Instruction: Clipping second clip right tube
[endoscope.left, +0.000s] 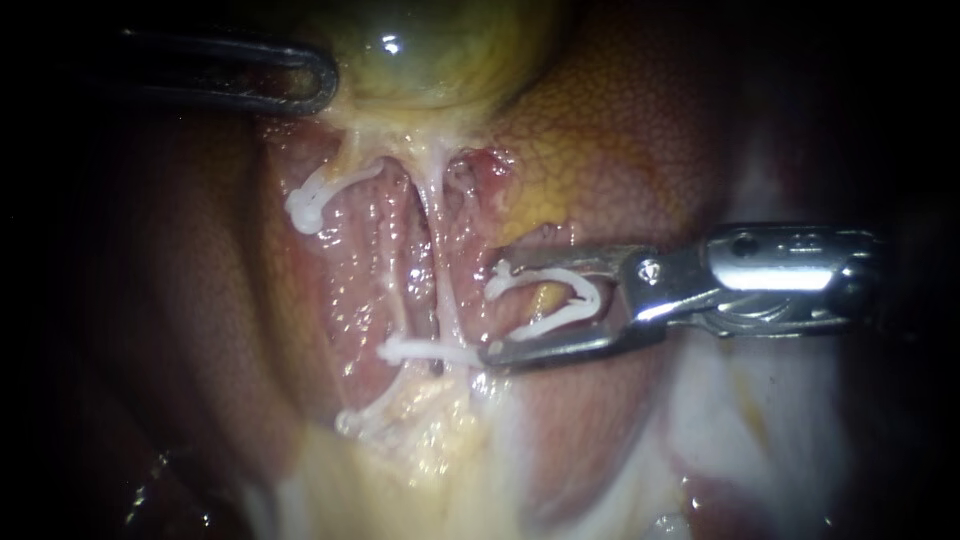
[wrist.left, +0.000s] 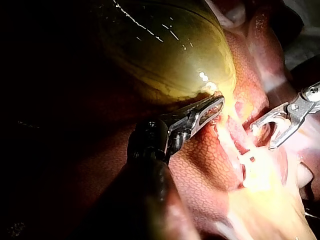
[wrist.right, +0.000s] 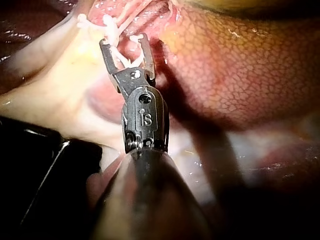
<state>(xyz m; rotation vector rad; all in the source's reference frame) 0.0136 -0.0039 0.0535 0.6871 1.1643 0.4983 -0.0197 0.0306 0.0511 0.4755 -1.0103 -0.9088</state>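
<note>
Second clip poised beside the right tube (endoscope.left: 446, 295).
Our right end effector (endoscope.left: 492, 312) holds an open clip (endoscope.left: 596, 300); next we straddle the tube ahead.

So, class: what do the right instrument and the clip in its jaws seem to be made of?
Right instrument: looks like polished metal, silver-grey jaws with bright glints. Clip held in its jaws: likely plastic, opaque white, smooth.

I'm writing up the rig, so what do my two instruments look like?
The left instrument is dark metal, its narrow jaws round-tipped with a long slot. The right instrument is bright silver: two thin jaws on a riveted hinge, then a shiny wrist and a dark shaft.
</note>
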